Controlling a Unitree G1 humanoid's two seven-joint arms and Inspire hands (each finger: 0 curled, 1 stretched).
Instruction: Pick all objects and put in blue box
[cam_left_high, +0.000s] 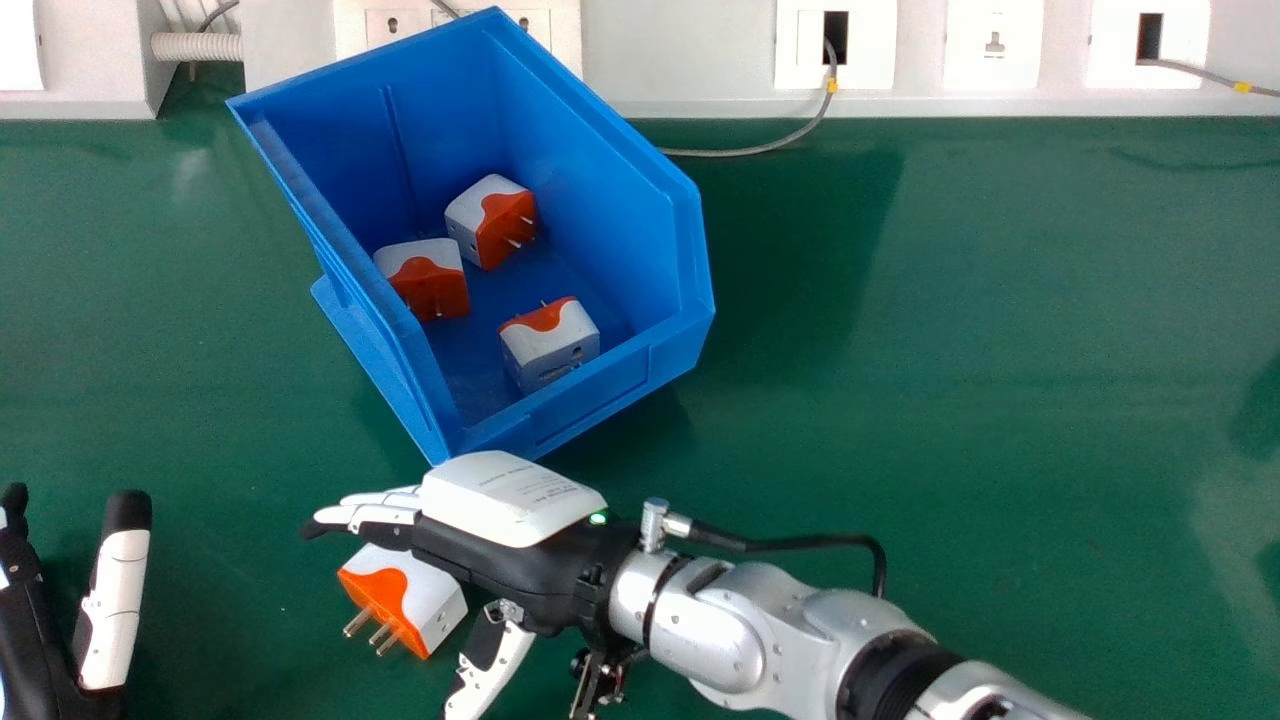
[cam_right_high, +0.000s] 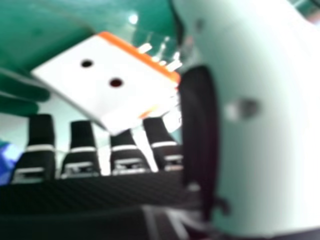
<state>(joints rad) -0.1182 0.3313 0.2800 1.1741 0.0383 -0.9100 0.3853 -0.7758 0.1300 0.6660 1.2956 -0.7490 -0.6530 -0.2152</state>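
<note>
my right hand is just in front of the blue box, on the side close to me. my fingers are wide open and almost straight. they point out to the left, and my thumb is spread well away from them and comes back toward me. one plug, the loose plug, is in the gap between my fingers and my thumb. my fingers are not curled round it, and i cannot tell if they touch it. it is white and orange, and it looks to be on the counter, near the front corner of the blue box. its metal pins point away from the blue box. up close, i see two dark round holes on its white side.

three more plugs sit inside the blue box. the far plug is deepest in. the left plug is by the left wall of the blue box. the near plug is by the wall closest to me, with its orange side facing up.

my left hand is in front of the blue box too, well off to its left. behind the blue box is a white wall strip with sockets. a gray cord lies on the counter to the right of the blue box.
</note>
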